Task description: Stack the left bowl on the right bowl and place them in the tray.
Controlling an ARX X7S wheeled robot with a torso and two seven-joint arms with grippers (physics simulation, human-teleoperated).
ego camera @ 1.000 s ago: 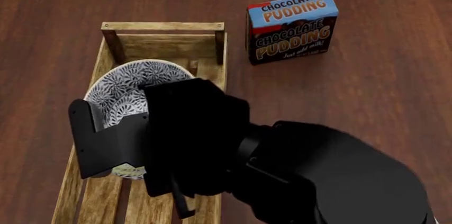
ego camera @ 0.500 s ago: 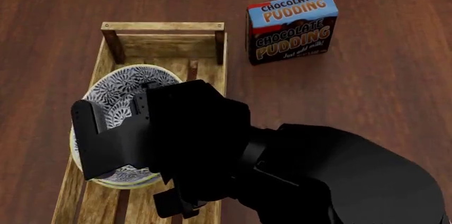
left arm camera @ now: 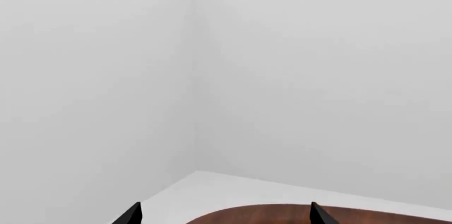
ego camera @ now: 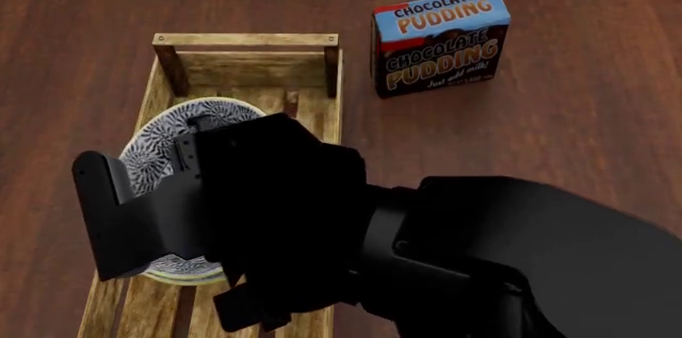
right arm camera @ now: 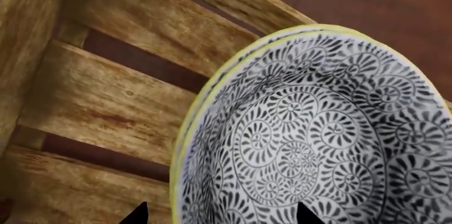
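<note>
Two patterned bowls with yellow rims are nested one inside the other [right arm camera: 318, 144] and rest on the slatted floor of the light-wood tray [right arm camera: 106, 102]. In the head view the stacked bowls [ego camera: 160, 140] lie in the tray [ego camera: 245, 40], mostly covered by my right arm [ego camera: 480, 258]. My right gripper [right arm camera: 220, 216] is open, its tips wide apart on either side of the bowls' near rim. My left gripper [left arm camera: 224, 216] is open with nothing between its tips. It faces a white wall and a table edge, away from the bowls.
A blue-and-brown chocolate pudding box [ego camera: 439, 41] stands on the dark wooden table to the right of the tray's far end. The tray's far wall and corner posts rise just behind the bowls.
The bowls went from tilted and raised to lying flat on the tray floor. Since then my right gripper has shifted left and nearer, while the bowls stayed put.
</note>
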